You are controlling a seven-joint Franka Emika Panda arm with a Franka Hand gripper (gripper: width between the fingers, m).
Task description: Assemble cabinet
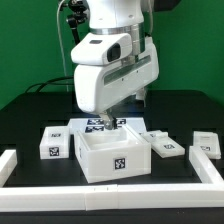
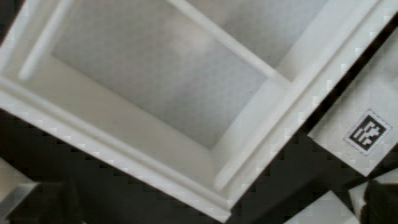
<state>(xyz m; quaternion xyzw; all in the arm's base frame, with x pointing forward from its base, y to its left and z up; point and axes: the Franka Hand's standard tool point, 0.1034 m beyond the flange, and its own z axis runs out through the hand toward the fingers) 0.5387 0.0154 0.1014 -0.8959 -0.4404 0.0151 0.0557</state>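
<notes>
Exterior view first: my tool (image 1: pixel 112 117) hangs low over the back edge of the cabinet (image 1: pixel 113 157). My own wrist housing blocks the fingers, but they're wide apart. The cabinet sits mid-counter (image 1: pixel 30 110), hollow side up, with one tag on the face toward the camera. It's just behind the front rail (image 1: pixel 110 195) and right in front of the marker board (image 1: pixel 95 125). There's a small tagged block (image 1: pixel 52 148) on the exterior view's left, and two more (image 1: pixel 160 146) (image 1: pixel 205 143) on its right. Wrist view: the cabinet (image 2: pixel 160 90) fills nearly everything, white ribs framing recessed panels, running diagonally (super close and a bit blurry). One black-and-white tag (image 2: pixel 368 132) peeks in beyond its edge, no idea what it's stuck on.
</notes>
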